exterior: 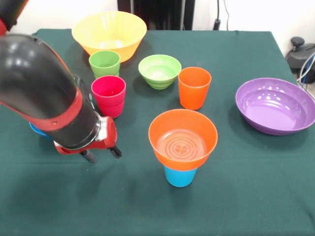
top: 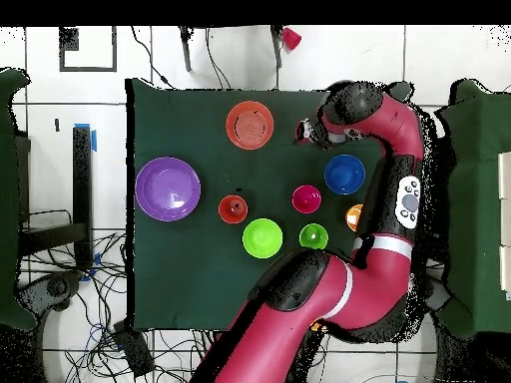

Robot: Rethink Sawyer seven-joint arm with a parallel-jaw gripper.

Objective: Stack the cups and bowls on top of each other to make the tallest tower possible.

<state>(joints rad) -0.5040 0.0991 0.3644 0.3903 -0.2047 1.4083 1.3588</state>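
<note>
We are looking at a green-covered bench (exterior: 246, 196) with the cups and bowls spread across it. Near the front edge an orange bowl (exterior: 182, 139) is sitting upright on top of a light blue cup (exterior: 179, 177), making the only tower we are seeing. Behind it an orange cup (exterior: 194, 87) is standing alone, with a light green bowl (exterior: 159, 71) just beside it. A magenta cup (exterior: 108, 95) and a green cup (exterior: 104, 63) are standing close together, the green one just in front of the large yellow bowl (exterior: 109, 34). The purple bowl (exterior: 274, 104) is lying well apart at the side. The gripper (exterior: 101, 154) is hanging low over bare cloth beside the magenta cup, its two short fingers apart and holding nothing. From overhead, a blue bowl (top: 344, 174) is showing next to the arm (top: 384, 130).
</note>
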